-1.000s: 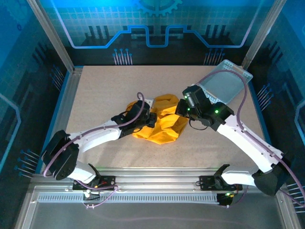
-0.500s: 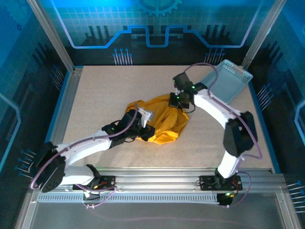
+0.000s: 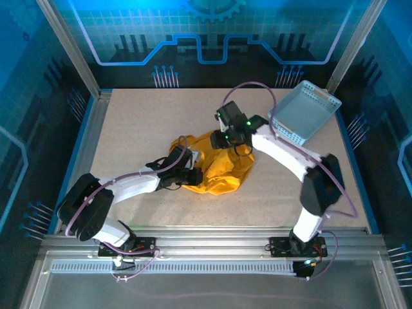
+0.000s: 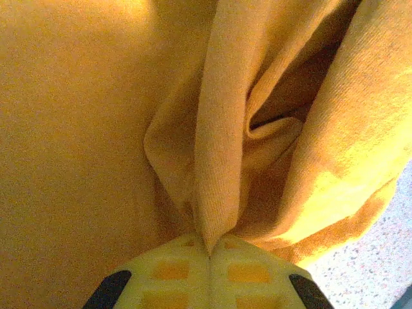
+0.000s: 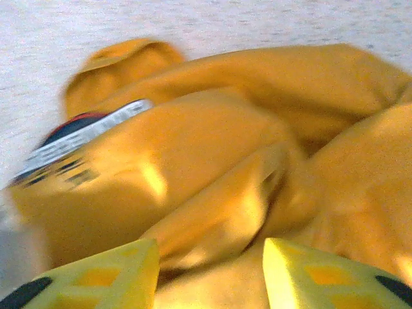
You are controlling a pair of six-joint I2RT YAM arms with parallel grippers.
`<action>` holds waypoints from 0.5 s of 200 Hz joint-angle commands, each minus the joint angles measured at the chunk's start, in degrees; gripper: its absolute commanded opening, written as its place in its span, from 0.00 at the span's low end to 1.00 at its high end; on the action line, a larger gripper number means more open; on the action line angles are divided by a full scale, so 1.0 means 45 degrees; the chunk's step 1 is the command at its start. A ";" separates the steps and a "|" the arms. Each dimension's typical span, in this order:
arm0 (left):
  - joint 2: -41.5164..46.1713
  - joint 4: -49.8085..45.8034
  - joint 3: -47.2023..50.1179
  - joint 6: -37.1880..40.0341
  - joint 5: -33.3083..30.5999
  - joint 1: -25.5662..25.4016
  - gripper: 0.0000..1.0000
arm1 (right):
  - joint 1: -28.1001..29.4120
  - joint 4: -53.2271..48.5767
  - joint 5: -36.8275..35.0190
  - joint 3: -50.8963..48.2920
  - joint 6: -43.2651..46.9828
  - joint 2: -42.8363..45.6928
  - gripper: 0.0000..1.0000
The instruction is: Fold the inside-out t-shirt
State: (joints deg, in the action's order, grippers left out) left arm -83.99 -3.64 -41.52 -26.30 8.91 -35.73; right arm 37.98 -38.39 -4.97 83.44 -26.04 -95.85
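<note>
The inside-out t-shirt [image 3: 219, 168] lies crumpled in a mustard-yellow heap at the middle of the table. My left gripper [image 3: 193, 172] presses into its left edge. In the left wrist view the left gripper [image 4: 209, 250] is shut on a raised fold of the t-shirt [image 4: 225, 129], its fingertips meeting on the cloth. My right gripper [image 3: 226, 139] hangs over the shirt's far edge. Seen from the right wrist, the right gripper [image 5: 209, 261] is open, its yellow fingers [image 5: 103, 270] apart over a ridge of the t-shirt [image 5: 212, 154]. A dark patch with a white band [image 5: 77, 138] peeks from under a fold.
A pale blue-grey perforated basket [image 3: 304, 111] stands tilted at the back right corner. The right arm's white links [image 3: 290, 158] arch across the right half of the table. Bare speckled tabletop [image 3: 141, 122] lies left of and behind the shirt.
The right arm swung from the shirt's right side to its far edge and its jaws came apart. The left gripper kept its hold and the shirt's heap shifted slightly.
</note>
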 commanded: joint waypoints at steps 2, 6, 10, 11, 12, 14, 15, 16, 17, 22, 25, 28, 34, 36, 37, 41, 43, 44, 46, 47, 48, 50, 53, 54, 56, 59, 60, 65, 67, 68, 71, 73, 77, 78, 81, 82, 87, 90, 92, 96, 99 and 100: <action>0.0666 0.0916 0.0314 -0.0613 0.0263 -0.0013 0.00 | 0.0666 0.1171 0.0882 -0.1450 -0.1157 0.0867 0.40; 0.0726 0.0975 0.0362 -0.0662 0.0267 -0.0015 0.00 | 0.0731 0.1437 0.1028 -0.1689 -0.1381 0.0861 0.39; 0.0787 0.1056 0.0394 -0.0715 0.0285 -0.0011 0.00 | 0.0756 0.1714 0.1188 -0.1908 -0.1585 0.0833 0.37; 0.0799 0.1069 0.0416 -0.0726 0.0286 -0.0010 0.00 | 0.0748 0.1802 0.1225 -0.1953 -0.1619 0.0823 0.37; 0.0806 0.1095 0.0426 -0.0731 0.0286 -0.0020 0.00 | 0.0754 0.1876 0.1272 -0.1986 -0.1666 0.0788 0.37; 0.0835 0.1139 0.0459 -0.0769 0.0311 -0.0018 0.00 | 0.0773 0.1995 0.1367 -0.2089 -0.1726 0.0723 0.36; 0.0843 0.1159 0.0477 -0.0772 0.0318 -0.0014 0.00 | 0.0767 0.2070 0.1402 -0.2112 -0.1758 0.0690 0.36; 0.0857 0.1179 0.0486 -0.0774 0.0322 -0.0022 0.00 | 0.0763 0.2127 0.1449 -0.2134 -0.1784 0.0654 0.36; 0.0864 0.1209 0.0491 -0.0785 0.0324 -0.0026 0.00 | 0.0771 0.2175 0.1482 -0.2164 -0.1817 0.0616 0.35; 0.0944 0.1333 0.0558 -0.0822 0.0372 -0.0015 0.00 | 0.0768 0.2320 0.1566 -0.2203 -0.1928 0.0360 0.34; 0.0958 0.1409 0.0591 -0.0833 0.0409 -0.0021 0.00 | 0.0764 0.2345 0.1572 -0.2188 -0.1972 0.0234 0.33; 0.0994 0.1450 0.0647 -0.0849 0.0431 -0.0029 0.00 | 0.0776 0.2372 0.1536 -0.2162 -0.1997 0.0044 0.33; 0.1035 0.1526 0.0680 -0.0871 0.0461 -0.0011 0.01 | 0.0795 0.2396 0.1446 -0.2078 -0.2025 -0.0260 0.32; 0.1043 0.1545 0.0688 -0.0882 0.0462 -0.0010 0.01 | 0.0797 0.2383 0.1375 -0.2038 -0.2030 -0.0349 0.32; 0.1035 0.1548 0.0690 -0.0878 0.0462 -0.0010 0.01 | 0.0799 0.2381 0.1375 -0.2028 -0.2037 -0.0393 0.31; 0.1024 0.1535 0.0696 -0.0900 0.0480 -0.0010 0.01 | 0.0784 0.2293 0.1140 -0.1961 -0.2066 -0.0569 0.31; 0.1036 0.1547 0.0692 -0.0895 0.0491 -0.0010 0.02 | 0.0792 0.2245 0.1103 -0.1931 -0.2104 -0.0641 0.31; 0.1031 0.1549 0.0682 -0.0894 0.0496 -0.0010 0.02 | 0.0792 0.2215 0.0987 -0.1906 -0.2113 -0.0676 0.31; 0.1028 0.1555 0.0674 -0.0898 0.0515 -0.0020 0.02 | 0.0796 0.2167 0.0939 -0.1888 -0.2145 -0.0732 0.31; 0.1008 0.1553 0.0673 -0.0895 0.0518 -0.0025 0.02 | 0.0788 0.2136 0.0885 -0.1875 -0.2153 -0.0770 0.31; 0.1007 0.1562 0.0672 -0.0894 0.0529 -0.0018 0.02 | 0.0788 0.2102 0.0767 -0.1869 -0.2167 -0.0799 0.31; 0.0997 0.1573 0.0686 -0.0888 0.0547 -0.0012 0.03 | 0.0783 0.2051 0.0721 -0.1854 -0.2183 -0.0835 0.31; 0.0972 0.1571 0.0673 -0.0875 0.0573 -0.0011 0.03 | 0.0797 0.1943 0.0532 -0.1844 -0.2240 -0.0900 0.31; 0.0970 0.1580 0.0682 -0.0874 0.0586 -0.0010 0.04 | 0.0798 0.1927 0.0477 -0.1843 -0.2250 -0.0913 0.31; 0.0949 0.1573 0.0659 -0.0873 0.0591 -0.0025 0.04 | 0.0774 0.1861 0.0357 -0.1853 -0.2282 -0.0937 0.31; 0.0917 0.1571 0.0658 -0.0873 0.0612 -0.0012 0.04 | 0.0767 0.1765 0.0184 -0.1881 -0.2321 -0.0944 0.31; 0.0903 0.1571 0.0655 -0.0893 0.0615 -0.0021 0.04 | 0.0783 0.1740 0.0107 -0.1891 -0.2339 -0.0945 0.31; 0.0842 0.1570 0.0634 -0.0891 0.0628 -0.0011 0.04 | 0.0774 0.1605 -0.0217 -0.1979 -0.2459 -0.0931 0.31; 0.0810 0.1575 0.0633 -0.0907 0.0635 -0.0010 0.04 | 0.0778 0.1527 -0.0368 -0.2033 -0.2520 -0.0912 0.32; 0.0791 0.1573 0.0632 -0.0919 0.0646 -0.0010 0.05 | 0.0769 0.1484 -0.0452 -0.2055 -0.2546 -0.0900 0.32; 0.0756 0.1585 0.0623 -0.0923 0.0656 -0.0018 0.05 | 0.0754 0.1362 -0.0677 -0.2133 -0.2669 -0.0861 0.32; 0.0729 0.1579 0.0625 -0.0930 0.0672 -0.0012 0.05 | 0.0744 0.1275 -0.0805 -0.2208 -0.2743 -0.0827 0.32; 0.0655 0.1571 0.0614 -0.0946 0.0677 -0.0010 0.06 | 0.0703 0.1126 -0.1049 -0.2366 -0.2923 -0.0741 0.32; 0.0646 0.1571 0.0613 -0.0949 0.0687 -0.0020 0.06 | 0.0683 0.1098 -0.1095 -0.2397 -0.2963 -0.0726 0.32; 0.0608 0.1583 0.0598 -0.0978 0.0688 -0.0029 0.07 | 0.0655 0.1030 -0.1216 -0.2540 -0.3073 -0.0652 0.32; 0.0602 0.1586 0.0596 -0.0984 0.0682 -0.0029 0.07 | 0.0649 0.1021 -0.1257 -0.2592 -0.3115 -0.0633 0.32; 0.0505 0.1590 0.0565 -0.1015 0.0713 -0.0011 0.08 | 0.0581 0.0976 -0.1365 -0.2860 -0.3310 -0.0470 0.33; 0.0461 0.1590 0.0555 -0.1028 0.0723 -0.0025 0.08 | 0.0520 0.0988 -0.1399 -0.3073 -0.3451 -0.0376 0.33; 0.0436 0.1575 0.0540 -0.1029 0.0732 -0.0014 0.09 | 0.0471 0.1016 -0.1396 -0.3190 -0.3529 -0.0329 0.33; 0.0349 0.1561 0.0513 -0.1039 0.0730 -0.0018 0.10 | 0.0431 0.1143 -0.1385 -0.3483 -0.3671 -0.0108 0.34; 0.0315 0.1542 0.0490 -0.1058 0.0735 -0.0021 0.11 | 0.0397 0.1275 -0.1311 -0.3742 -0.3759 0.0026 0.34; 0.0309 0.1537 0.0473 -0.1063 0.0735 -0.0016 0.11 | 0.0373 0.1349 -0.1275 -0.3818 -0.3781 0.0077 0.34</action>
State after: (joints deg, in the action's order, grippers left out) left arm -80.90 2.24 -39.27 -30.15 10.41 -35.73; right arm 41.36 -31.20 -6.39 71.55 -37.47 -99.98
